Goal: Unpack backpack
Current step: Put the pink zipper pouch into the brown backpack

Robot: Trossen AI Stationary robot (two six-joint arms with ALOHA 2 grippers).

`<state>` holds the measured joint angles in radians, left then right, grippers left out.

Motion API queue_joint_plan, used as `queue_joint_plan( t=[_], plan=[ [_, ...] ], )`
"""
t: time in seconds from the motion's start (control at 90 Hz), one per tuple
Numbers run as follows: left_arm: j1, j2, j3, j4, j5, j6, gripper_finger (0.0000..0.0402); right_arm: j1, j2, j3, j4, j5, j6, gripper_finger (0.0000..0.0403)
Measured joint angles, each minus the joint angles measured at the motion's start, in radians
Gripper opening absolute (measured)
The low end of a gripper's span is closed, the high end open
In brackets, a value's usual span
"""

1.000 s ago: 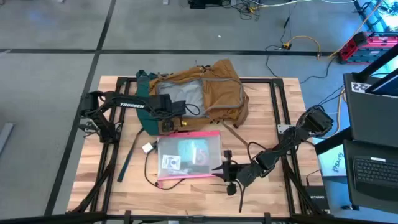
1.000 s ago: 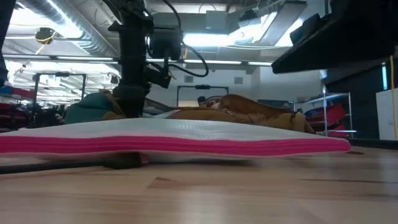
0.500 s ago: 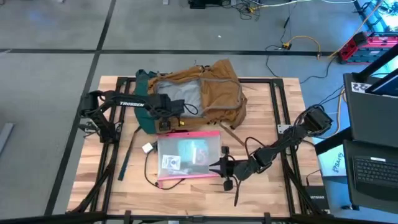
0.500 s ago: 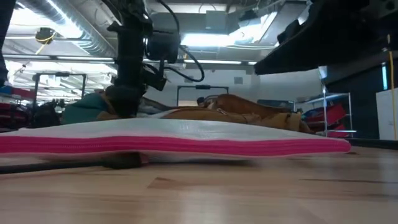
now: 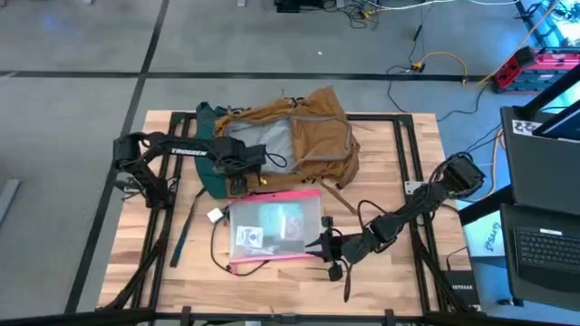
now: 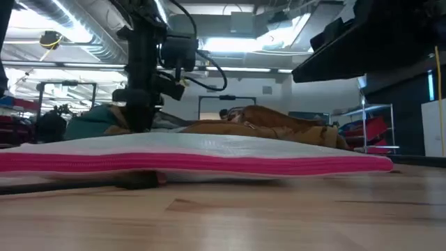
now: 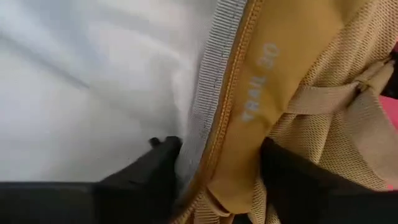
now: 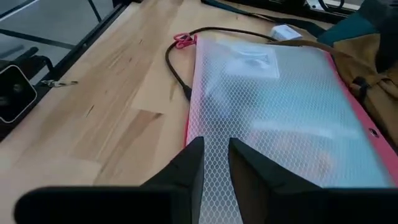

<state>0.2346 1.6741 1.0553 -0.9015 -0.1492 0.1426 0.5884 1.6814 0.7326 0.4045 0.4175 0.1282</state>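
Toward the far middle of the table (image 5: 399, 158), the backpack (image 5: 313, 136) lies flat with its grey-lined mouth facing left, where the left gripper (image 5: 237, 172) straddles the opening's rim, one finger on the lining and one on the tan fabric, apparently pinching it (probably to hold the mouth open). Nearer, the clear pink-edged pouch (image 5: 275, 226) lies flat just beside the backpack, and the right gripper (image 8: 212, 163) rests low at its right edge, fingers slightly parted over the mesh, gripping nothing.

Grey concrete floor (image 5: 82, 45) with dark seams, loose cables (image 5: 426, 65), ceiling strip lights (image 6: 230, 43) overhead.
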Motion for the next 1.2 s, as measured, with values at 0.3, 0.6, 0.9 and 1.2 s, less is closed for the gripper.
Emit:
queue_joint_plan(
  t=[0.3, 0.6, 0.9, 1.2],
  plan=[
    [-0.086, 0.004, -0.018, -0.013, 0.08, -0.012, 0.002, 0.0, 0.011, 0.021, 0.019, -0.039, -0.002, 0.006],
    [-0.128, 0.004, -0.019, -0.006, 0.073, -0.034, 0.0044, 0.001, 0.215, 0.291, -0.188, -0.096, -0.125, 0.006],
    [-0.128, 0.004, -0.019, -0.006, 0.066, -0.041, 0.0033, -0.001, 0.297, 0.527, -0.583, 0.028, -0.116, 0.0061],
    [-0.128, 0.004, -0.019, -0.005, 0.061, -0.042, 0.0032, -0.008, 0.3, 0.577, -0.619, -0.023, -0.037, 0.0079]
  ],
)
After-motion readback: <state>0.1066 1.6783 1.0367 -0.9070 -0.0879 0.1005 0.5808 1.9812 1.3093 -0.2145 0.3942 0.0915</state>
